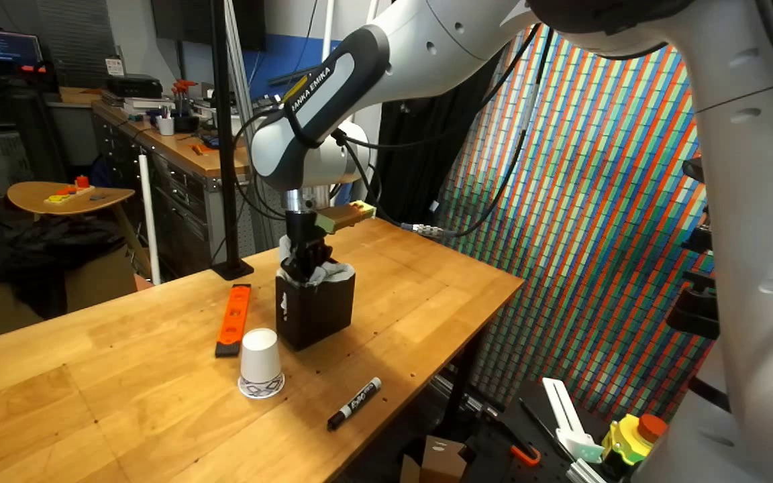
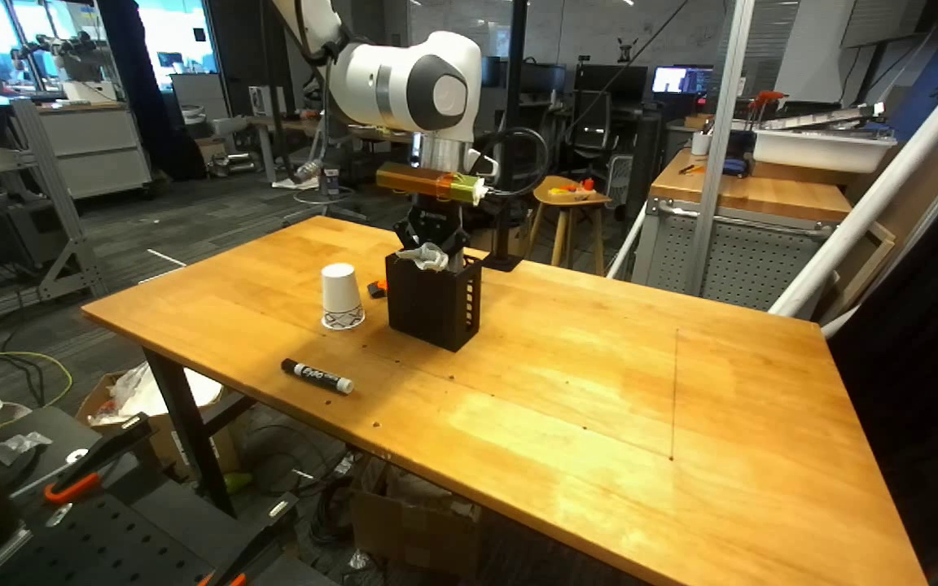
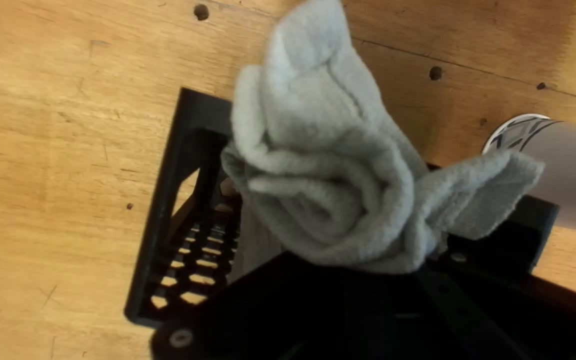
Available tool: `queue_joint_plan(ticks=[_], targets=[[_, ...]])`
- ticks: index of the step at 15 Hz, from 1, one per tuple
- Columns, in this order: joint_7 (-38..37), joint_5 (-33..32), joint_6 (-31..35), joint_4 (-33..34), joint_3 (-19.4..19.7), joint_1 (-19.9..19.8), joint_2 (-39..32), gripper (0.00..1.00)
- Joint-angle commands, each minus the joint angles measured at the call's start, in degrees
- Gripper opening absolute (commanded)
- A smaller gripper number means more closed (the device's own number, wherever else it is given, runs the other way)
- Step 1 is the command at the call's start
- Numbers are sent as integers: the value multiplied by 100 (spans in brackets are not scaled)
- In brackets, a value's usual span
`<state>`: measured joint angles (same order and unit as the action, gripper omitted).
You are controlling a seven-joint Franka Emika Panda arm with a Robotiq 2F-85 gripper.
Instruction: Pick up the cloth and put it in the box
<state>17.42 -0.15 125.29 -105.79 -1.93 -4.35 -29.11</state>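
The cloth is pale grey and rolled into a bunch in the wrist view [image 3: 318, 150]. It pokes out of the top of the black box in both exterior views [image 1: 334, 272] [image 2: 427, 258]. The box stands upright on the table [image 1: 319, 312] [image 2: 428, 305]; its rim and honeycomb wall show in the wrist view [image 3: 160, 200]. My gripper points down into the box mouth [image 1: 309, 261] [image 2: 434, 240]. Its dark fingers converge on the cloth [image 3: 360, 272] and appear shut on it. The fingertips are hidden by the cloth and box.
An upturned white paper cup [image 1: 260, 359] stands close beside the box, also in the other camera's picture [image 2: 341, 297]. A black marker [image 1: 354, 404] lies near the table edge. An orange level [image 1: 233, 318] lies behind the cup. A black post [image 1: 225, 147] rises at the table's edge.
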Motion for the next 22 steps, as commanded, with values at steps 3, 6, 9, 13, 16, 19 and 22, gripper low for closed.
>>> queue_joint_plan(ticks=[3,6,9,13,16,19,22], targets=[[232,324,-112,50,-106,-146,-138,0],[310,254,-144,48,-73,-156,56,0],[387,180,-204,41,-52,-146,242,0],[463,80,-314,-21,-24,-113,577,0],[503,-24,-396,-18,6,-71,863,0],[570,-164,-447,43,13,-29,1120,0],[633,-305,-459,229,1,27,1252,0]])
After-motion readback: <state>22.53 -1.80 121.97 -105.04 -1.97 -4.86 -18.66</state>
